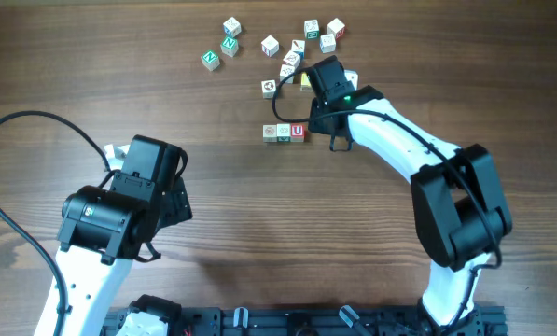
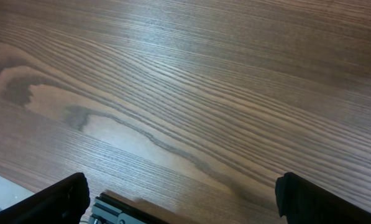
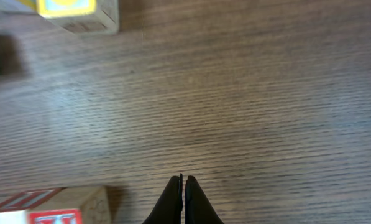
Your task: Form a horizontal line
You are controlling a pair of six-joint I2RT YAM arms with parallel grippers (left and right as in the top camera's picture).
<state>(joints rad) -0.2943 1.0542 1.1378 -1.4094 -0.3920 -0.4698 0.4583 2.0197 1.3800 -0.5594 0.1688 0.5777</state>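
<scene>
Dark, fine-grained wooden table (image 1: 259,243). Nearest, left gripper (image 2: 185,202): blunt black fingers spread wide, empty, over bare grain. Mid-table, horizontal line of three small white wooden cubes (image 1: 285,133), sides touching, red "U" at right end. Just beside that end, right gripper (image 3: 183,186): slim tapered fingers pressed together, empty. Farther: loose scatter of lettered white cubes (image 1: 287,51).

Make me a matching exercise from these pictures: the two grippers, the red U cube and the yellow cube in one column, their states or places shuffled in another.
Column one:
1. left gripper
2. right gripper
3. red U cube
4. yellow cube

Column two:
A. at one end of the three-cube row
B. open, over bare wood
C. top left corner of the right wrist view
D. shut, holding nothing

Pairs: 1-B, 2-D, 3-A, 4-C
</scene>
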